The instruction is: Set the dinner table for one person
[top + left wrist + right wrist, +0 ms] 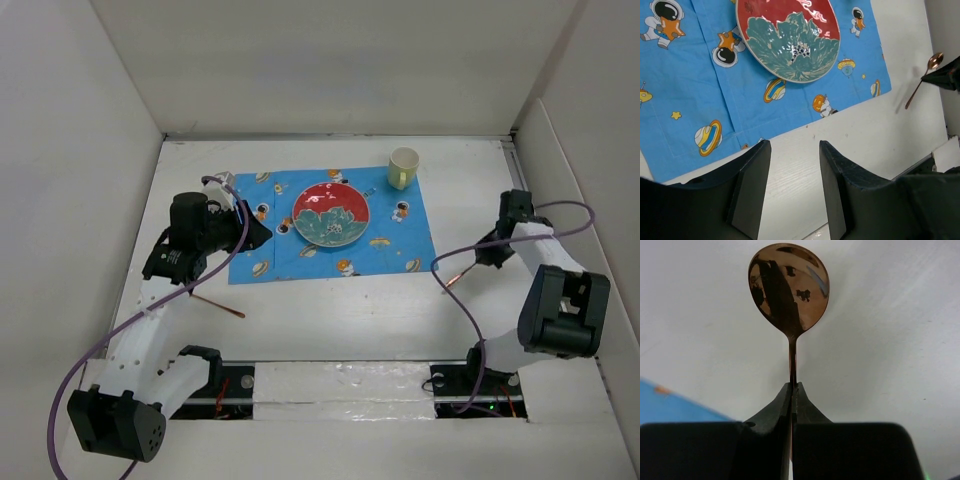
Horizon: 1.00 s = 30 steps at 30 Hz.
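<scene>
A blue placemat with astronaut prints (pixel 400 235) lies on the white dinner table (pixel 340 320). A red and green plate (pixel 331 215) sits in its middle and a pale yellow cup (pixel 402 167) stands at its far right corner. My right gripper (pixel 477 258) is shut on the handle of a copper spoon (pixel 455 279), held just right of the placemat. In the right wrist view the jaws (pixel 791 388) pinch the thin handle and the spoon's bowl (pixel 788 287) points away. My left gripper (pixel 258 233) is open and empty at the placemat's left edge; its wrist view shows (pixel 795 150) bare table between the fingers.
A second thin copper utensil (pixel 218 305) lies on the table left of the placemat, near the left arm. White walls bound the table on three sides. The left wrist view shows the plate (pixel 790 40), the placemat (pixel 700 90) and the held spoon (pixel 925 75).
</scene>
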Motion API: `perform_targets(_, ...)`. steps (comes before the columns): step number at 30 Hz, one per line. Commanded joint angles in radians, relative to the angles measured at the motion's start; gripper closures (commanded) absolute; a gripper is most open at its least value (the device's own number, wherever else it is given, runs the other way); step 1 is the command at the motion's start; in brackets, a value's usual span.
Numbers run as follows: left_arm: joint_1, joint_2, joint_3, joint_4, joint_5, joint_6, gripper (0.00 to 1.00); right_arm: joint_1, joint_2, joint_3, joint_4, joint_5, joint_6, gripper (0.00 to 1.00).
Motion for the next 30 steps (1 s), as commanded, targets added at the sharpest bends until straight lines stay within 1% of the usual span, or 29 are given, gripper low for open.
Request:
perform_targets(1,-0.004,-0.008,0.001,0.014,-0.014,0.020,0.59,0.123,-0.129,0.150,0.059,-0.076,-0.138,1.00)
perform_targets(3,-0.004,0.010,0.005,0.019,-0.012,0.020,0.59,0.189,-0.134,0.247,0.033,-0.107,-0.206,1.00)
perform_targets(4,-0.004,0.016,0.011,0.017,-0.017,0.020,0.59,0.253,-0.122,0.276,0.019,-0.171,-0.230,1.00)
perform_targets(5,-0.004,0.024,0.014,0.021,-0.018,0.022,0.59,0.285,-0.113,0.325,0.005,-0.202,-0.254,1.00)
perform_targets(7,-0.004,0.044,0.021,0.019,-0.035,0.026,0.59,0.353,-0.093,0.354,-0.020,-0.259,-0.297,1.00)
perform_targets(8,-0.004,0.051,0.022,0.014,-0.043,0.028,0.59,0.419,-0.088,0.362,-0.017,-0.280,-0.309,1.00)
perform_targets(10,-0.004,0.065,0.027,0.008,-0.072,0.019,0.59,0.474,-0.073,0.382,-0.009,-0.314,-0.337,1.00)
perform_targets(11,-0.004,0.065,0.028,0.007,-0.081,0.014,0.59,0.523,-0.050,0.388,-0.007,-0.323,-0.344,1.00)
perform_targets(12,-0.004,0.065,0.033,0.001,-0.137,-0.027,0.61,0.563,-0.016,0.412,-0.004,-0.352,-0.378,1.00)
perform_targets(13,-0.004,0.065,0.033,0.001,-0.138,-0.027,0.61,0.563,-0.016,0.413,-0.004,-0.353,-0.378,1.00)
perform_targets(15,-0.004,0.065,0.036,-0.005,-0.185,-0.070,0.64,0.618,0.051,0.446,0.000,-0.366,-0.406,1.00)
perform_targets(16,-0.004,0.067,0.037,-0.007,-0.194,-0.085,0.71,0.632,0.082,0.463,-0.003,-0.362,-0.412,1.00)
perform_targets(18,-0.004,0.068,0.037,-0.012,-0.214,-0.122,0.80,0.645,0.186,0.524,-0.012,-0.350,-0.425,1.00)
perform_targets(19,-0.004,0.068,0.031,-0.012,-0.210,-0.151,0.91,0.645,0.227,0.553,-0.018,-0.340,-0.429,1.00)
perform_targets(20,-0.004,0.065,0.030,-0.018,-0.207,-0.167,0.94,0.645,0.299,0.580,-0.029,-0.324,-0.423,1.00)
perform_targets(21,-0.004,0.065,0.027,-0.019,-0.204,-0.179,0.97,0.645,0.330,0.606,-0.027,-0.305,-0.424,1.00)
perform_targets(23,-0.004,0.052,0.024,-0.025,-0.190,-0.196,0.98,0.633,0.387,0.672,-0.026,-0.291,-0.409,1.00)
perform_targets(25,-0.004,0.036,0.030,-0.041,-0.193,-0.205,0.94,0.617,0.464,0.733,-0.035,-0.282,-0.406,1.00)
perform_targets(28,-0.004,0.003,0.039,-0.062,-0.207,-0.210,0.88,0.594,0.537,0.772,-0.050,-0.262,-0.396,1.00)
perform_targets(30,-0.004,-0.013,0.045,-0.088,-0.224,-0.213,0.86,0.576,0.573,0.782,-0.052,-0.261,-0.396,1.00)
